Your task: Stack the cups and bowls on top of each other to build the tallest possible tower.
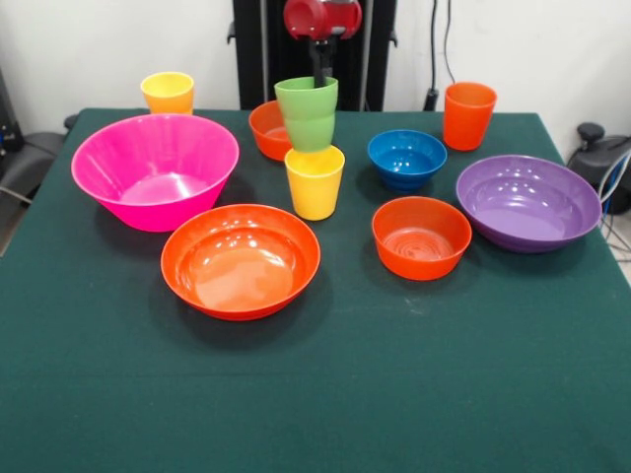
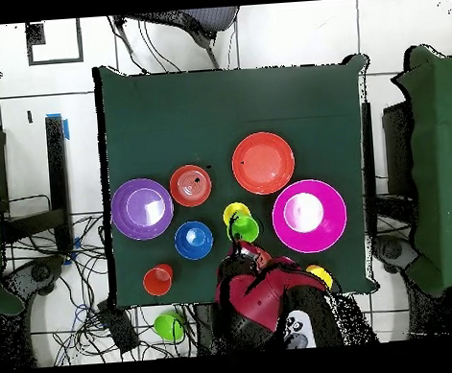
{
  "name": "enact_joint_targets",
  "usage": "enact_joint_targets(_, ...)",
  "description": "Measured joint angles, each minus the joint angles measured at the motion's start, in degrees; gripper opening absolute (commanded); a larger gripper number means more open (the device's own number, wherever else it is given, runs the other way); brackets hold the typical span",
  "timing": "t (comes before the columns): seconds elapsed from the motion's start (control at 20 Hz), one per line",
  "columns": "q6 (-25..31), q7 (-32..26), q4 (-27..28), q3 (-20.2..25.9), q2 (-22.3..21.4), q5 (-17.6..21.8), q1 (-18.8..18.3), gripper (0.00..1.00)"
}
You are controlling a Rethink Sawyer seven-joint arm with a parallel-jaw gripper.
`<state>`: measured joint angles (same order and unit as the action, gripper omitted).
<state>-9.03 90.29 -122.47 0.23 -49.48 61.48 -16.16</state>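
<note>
The tool (image 1: 317, 77) gripped the light green cup (image 1: 307, 113) by its rim — hanging tilted, just above a yellow cup (image 1: 315, 181) standing mid-counter (image 1: 414, 394) — no readable writing.

No readable text or labels anywhere

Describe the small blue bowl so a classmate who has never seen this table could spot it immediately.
Start at the wide purple bowl near one side of the green table. Next to it, toward the table's middle, sits the blue bowl, between the tall orange cup and a small orange bowl. It is the only blue piece.
</note>
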Motion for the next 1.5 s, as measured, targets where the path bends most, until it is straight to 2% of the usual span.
enact_joint_targets(0.3, 0.02, 0.00, -0.01, 2.08, -1.91, 0.01, -1.59, 0.00)
enact_joint_targets(0.75, 0.01, 0.00, 0.07, 1.03, -1.93, 0.01, 0.88, 0.00)
enact_joint_targets(1.0, 0.01, 0.00, 0.69, -0.34, 0.12, 0.00, 2.30, 0.00)
enact_joint_targets(1.05, 0.00, 0.00, 1.53, -1.73, 2.00, 0.00, 3.50, 0.00)
enact_joint_targets(1.5, -1.42, 0.00, 3.67, -6.25, 6.73, -0.04, 6.93, 0.00)
